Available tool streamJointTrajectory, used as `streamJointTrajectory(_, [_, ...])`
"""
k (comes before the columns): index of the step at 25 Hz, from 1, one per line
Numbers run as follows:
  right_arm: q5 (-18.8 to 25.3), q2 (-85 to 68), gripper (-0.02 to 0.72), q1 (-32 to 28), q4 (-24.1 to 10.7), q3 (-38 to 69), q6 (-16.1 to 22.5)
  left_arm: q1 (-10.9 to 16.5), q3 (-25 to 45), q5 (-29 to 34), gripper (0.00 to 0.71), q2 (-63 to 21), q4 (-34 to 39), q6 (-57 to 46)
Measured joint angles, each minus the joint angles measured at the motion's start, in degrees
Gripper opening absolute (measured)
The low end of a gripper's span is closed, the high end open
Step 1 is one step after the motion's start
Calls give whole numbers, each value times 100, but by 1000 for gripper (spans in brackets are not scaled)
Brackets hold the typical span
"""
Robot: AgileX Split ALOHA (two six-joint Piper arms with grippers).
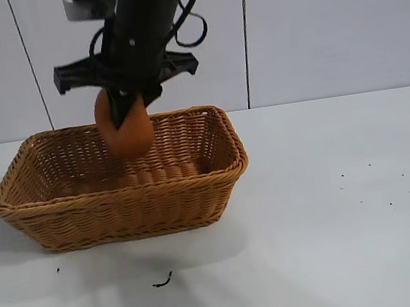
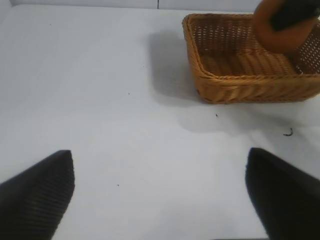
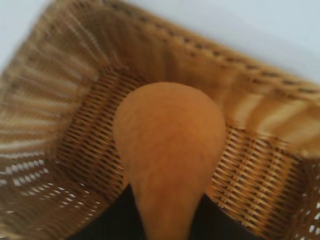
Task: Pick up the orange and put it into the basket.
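My right gripper point(image 1: 124, 107) is shut on the orange point(image 1: 127, 130), a dull-orange pear-shaped fruit. It holds the fruit by its neck, above the inside of the wicker basket point(image 1: 121, 207), toward the back wall. In the right wrist view the orange point(image 3: 167, 145) hangs from the gripper point(image 3: 165, 220) over the basket's woven floor point(image 3: 75, 145). My left gripper point(image 2: 160, 195) is open and empty over bare table, well away from the basket point(image 2: 240, 87). From there the orange point(image 2: 280, 30) shows above the basket. The left gripper is out of the exterior view.
The basket stands at the left of the white table point(image 1: 334, 204). A small black scrap point(image 1: 162, 282) lies in front of it, also showing in the left wrist view point(image 2: 288, 132). A few dark specks dot the table's right side. A white panelled wall stands behind.
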Motion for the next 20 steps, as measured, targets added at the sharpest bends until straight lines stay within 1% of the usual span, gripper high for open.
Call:
streamJointTrajectory(2, [31,-19,395,0,6,0,-62,0,0,0,666,0,0,0])
streamJointTrajectory(3, [77,-34,508,0,6,0,-90,0,0,0,666,0,0,0])
streamJointTrajectory(4, [134,-70,584,0,6,-6,-95,0,0,-7,666,0,0,0])
streamJointTrajectory(6, [349,-144,652,0,6,-97,-101,0,0,-7,666,0,0,0])
streamJointTrajectory(8, [661,-195,679,0,-22,-342,-96,0,0,-7,666,0,0,0])
streamJointTrajectory(11, [1289,-234,689,-29,-99,-961,-86,0,0,-1,666,0,0,0])
streamJointTrajectory(14, [1856,-263,694,-137,-319,-1549,-1,0,0,-1,666,0,0,0])
streamJointTrajectory(17, [1976,-275,694,-435,-611,-1899,88,0,0,-1,666,0,0,0])
streamJointTrajectory(20, [2018,-283,694,-902,-696,-1944,153,0,0,-1,666,0,0,0])
